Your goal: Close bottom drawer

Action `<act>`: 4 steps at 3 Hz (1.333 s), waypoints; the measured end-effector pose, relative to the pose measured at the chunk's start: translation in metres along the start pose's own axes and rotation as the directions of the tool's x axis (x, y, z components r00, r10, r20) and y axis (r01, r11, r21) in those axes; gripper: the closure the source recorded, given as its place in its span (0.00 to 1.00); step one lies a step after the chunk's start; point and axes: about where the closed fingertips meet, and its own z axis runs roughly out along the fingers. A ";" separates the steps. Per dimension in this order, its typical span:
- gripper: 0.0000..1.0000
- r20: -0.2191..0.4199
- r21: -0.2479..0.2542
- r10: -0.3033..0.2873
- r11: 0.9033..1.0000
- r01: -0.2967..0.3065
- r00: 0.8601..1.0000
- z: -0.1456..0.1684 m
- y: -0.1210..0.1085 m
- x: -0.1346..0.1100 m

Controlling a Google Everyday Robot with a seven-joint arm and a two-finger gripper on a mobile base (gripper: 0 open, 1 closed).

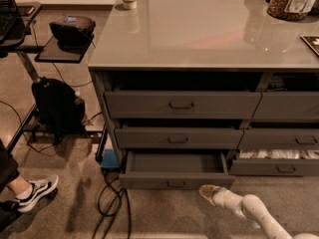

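While the gripper [209,191], whose state I cannot tell, sits off-centre right, its push could skew the bottom drawer [149,181].

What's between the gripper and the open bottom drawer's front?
Nothing separates the white-armed gripper from the wide dark grey bottom drawer, in the camera view.

The bottom drawer [149,181] is projecting forward beneath the middle drawer [178,138], under the bench [199,39]. The gripper [209,190] is hovering just before its front, right of the handle [176,184].
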 end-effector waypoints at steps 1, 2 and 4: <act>1.00 -0.010 0.034 0.000 0.999 0.000 1.000 0.005 -0.007 0.006; 1.00 -0.005 0.135 -0.030 0.990 0.031 1.000 0.023 -0.040 0.009; 1.00 -0.018 0.175 -0.046 0.983 0.049 0.999 0.025 -0.058 0.009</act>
